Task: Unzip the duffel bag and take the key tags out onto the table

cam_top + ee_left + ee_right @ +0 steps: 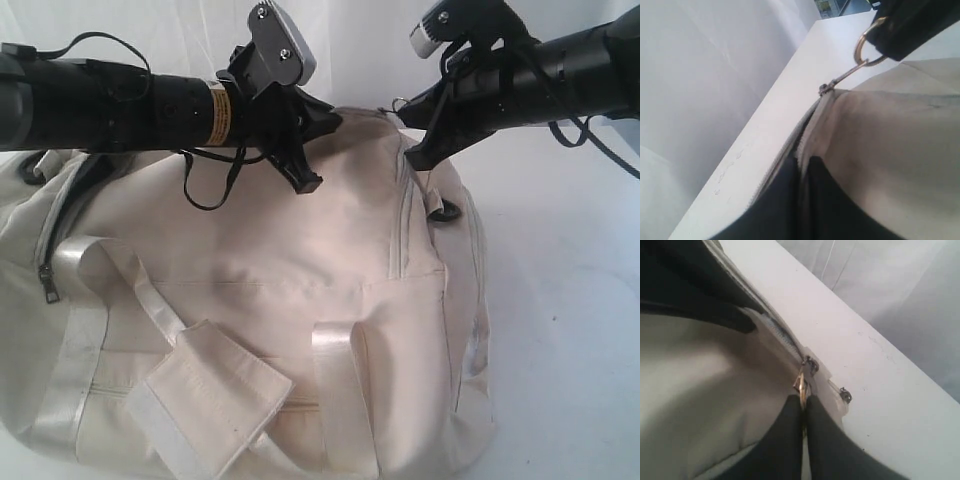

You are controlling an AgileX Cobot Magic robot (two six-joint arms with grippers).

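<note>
Pinches zipper pull (801, 382) in right end effector (803, 399), duffel bag (300, 260) fabric in left end effector (801, 162), at bag's 12 o'clock.

My black left arm (100, 105) lay stretched nearly level from the left. Its yellow-banded wrist (218, 113) led to my left gripper (333, 121), which carried a grey camera block (280, 40) on top. That gripper's two black fingers (827, 200) were pressed close together, with a fold of the cream fabric duffel bag (300, 260) nipped between them. My black right arm (590, 60) came in from the right, sloping slightly down toward the middle. My right gripper (408, 113) faced the left one, the tips near but apart. Its own pair was clamped flat on the small metal ring zipper pull (801, 385).
</note>
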